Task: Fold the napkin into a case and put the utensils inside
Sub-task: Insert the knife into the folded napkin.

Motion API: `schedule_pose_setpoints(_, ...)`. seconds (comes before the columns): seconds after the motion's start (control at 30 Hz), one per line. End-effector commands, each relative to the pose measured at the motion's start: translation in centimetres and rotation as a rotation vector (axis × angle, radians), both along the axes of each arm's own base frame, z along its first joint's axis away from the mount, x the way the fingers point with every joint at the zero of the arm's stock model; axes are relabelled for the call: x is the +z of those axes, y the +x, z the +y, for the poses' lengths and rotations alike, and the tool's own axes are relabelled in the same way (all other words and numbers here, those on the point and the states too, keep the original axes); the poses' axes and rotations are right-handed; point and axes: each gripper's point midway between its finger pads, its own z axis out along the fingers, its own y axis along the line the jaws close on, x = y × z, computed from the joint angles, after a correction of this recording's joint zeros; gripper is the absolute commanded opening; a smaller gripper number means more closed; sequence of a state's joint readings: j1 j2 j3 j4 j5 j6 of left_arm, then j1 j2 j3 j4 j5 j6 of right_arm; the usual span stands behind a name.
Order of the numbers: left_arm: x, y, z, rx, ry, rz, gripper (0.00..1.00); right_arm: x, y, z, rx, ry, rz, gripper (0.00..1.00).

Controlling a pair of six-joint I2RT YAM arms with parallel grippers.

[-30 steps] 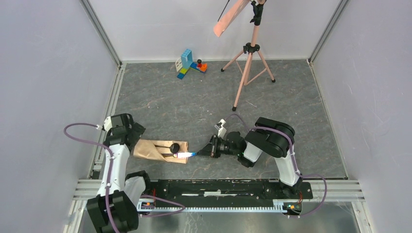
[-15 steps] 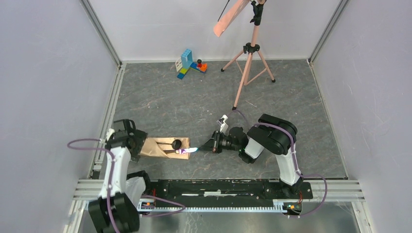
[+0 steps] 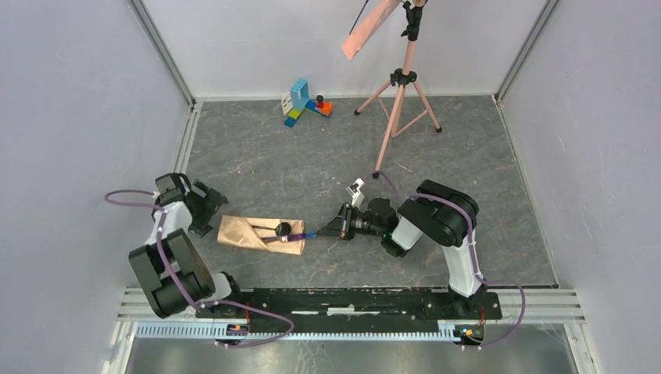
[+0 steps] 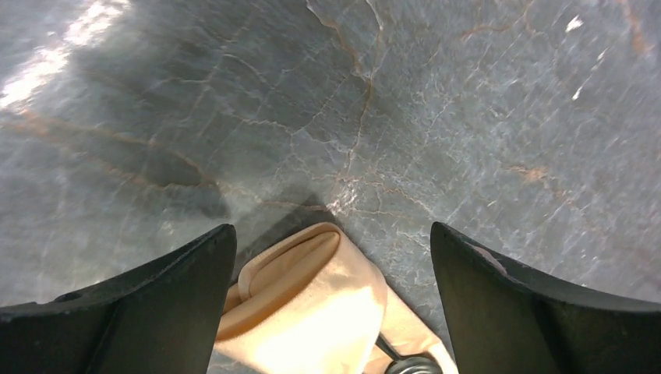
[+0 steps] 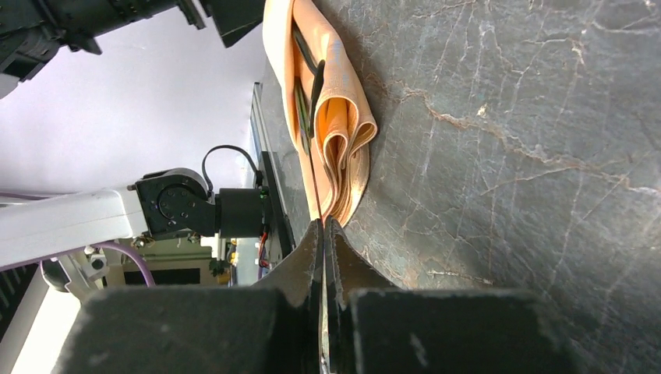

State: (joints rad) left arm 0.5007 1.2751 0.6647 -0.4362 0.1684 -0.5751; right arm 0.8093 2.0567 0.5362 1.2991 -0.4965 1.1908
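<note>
Two tools are at work, and only one has anything in it. Toward the left of the overhead view, the left tool (image 3: pixel 209 207) is spread as wide as it goes and grips nothing. It sits just off the left end of the case (image 3: pixel 251 233). In its own camera the folded cloth end shows low in the frame between the spread fingers (image 4: pixel 156 304); whether it brushes the left one I cannot tell.

The case lies lower left of centre on the tabletop (image 3: pixel 327 156). It is a soft, layered pouch, light and limp, so I'd expect it to slide or bunch if shoved from one end. Pressing its closed left end flat looks like the sensible hold.

At its right mouth sits the round head of the black piece (image 3: pixel 284 229), and beside it the purple-gold blade (image 3: pixel 305 235) pokes out. Both look thin, stiff and slick, best pinched at the very end.

Further right, the right tool (image 3: pixel 326 231) is closed tight on the blade's outer end. In its wrist view the blade runs edge-on into the cloth folds.
</note>
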Motion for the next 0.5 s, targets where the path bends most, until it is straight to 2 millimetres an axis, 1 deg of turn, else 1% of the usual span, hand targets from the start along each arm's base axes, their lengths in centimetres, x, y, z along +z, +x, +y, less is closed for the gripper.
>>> schedule_pose_setpoints(0.0, -1.4, 1.3, -0.4, -0.138, -0.013, -0.031, 1.0, 1.1, 0.8, 0.4, -0.01, 0.029, -0.04, 0.0)
schedule_pose_setpoints(0.1, -2.3, 1.2, -1.0, -0.128, -0.063, -0.023, 0.99, 1.3, 0.8, 0.2, -0.031, 0.048, -0.025, 0.0)
schedule_pose_setpoints(0.2, -3.4, 0.0, -1.1, -0.066, -0.069, 0.012, 1.0, 1.7, 0.8, -0.1, -0.051, 0.072, -0.018, 0.0)
schedule_pose_setpoints(0.27, -4.0, -0.3, -1.8, -0.053, -0.107, 0.009, 0.99, 2.0, 0.8, -0.2, -0.059, 0.089, -0.013, 0.0)
schedule_pose_setpoints(0.37, -5.1, -1.6, -2.2, -0.007, -0.142, 0.079, 0.98, 2.2, 0.7, -0.5, -0.078, 0.107, -0.003, 0.0)
schedule_pose_setpoints(0.47, -5.2, -2.8, -2.1, 0.052, -0.148, 0.146, 0.98, 1.9, 0.6, -0.7, -0.085, 0.107, 0.005, 0.0)
